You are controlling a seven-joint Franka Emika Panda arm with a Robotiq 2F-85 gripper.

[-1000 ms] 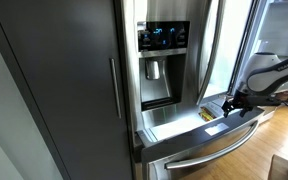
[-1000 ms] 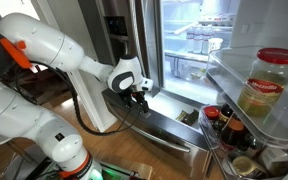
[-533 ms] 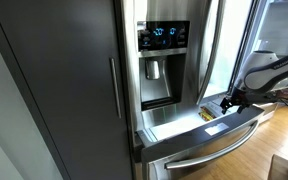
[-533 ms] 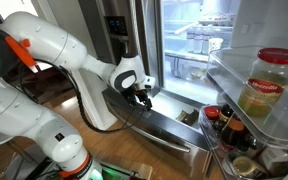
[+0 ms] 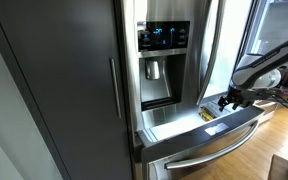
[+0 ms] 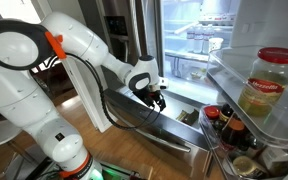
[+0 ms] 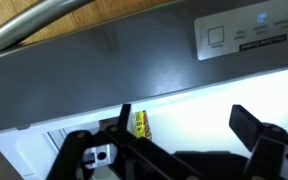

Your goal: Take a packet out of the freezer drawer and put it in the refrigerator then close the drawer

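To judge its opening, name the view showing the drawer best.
An exterior view: drawer pulled out, front and white interior both visible. In the other exterior view, both show too; wrist view, only part of each, close up.

Looks like a home kitchen: stainless-steel French-door refrigerator (image 5: 196,75), dark cabinet panel (image 5: 74,80) just beside it, wood floor (image 5: 252,150) below, food jar (image 6: 267,85) and bottles (image 6: 220,120) in its open door.

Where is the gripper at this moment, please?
In an exterior view the gripper is just above the open freezer drawer, near its end at the picture's right.
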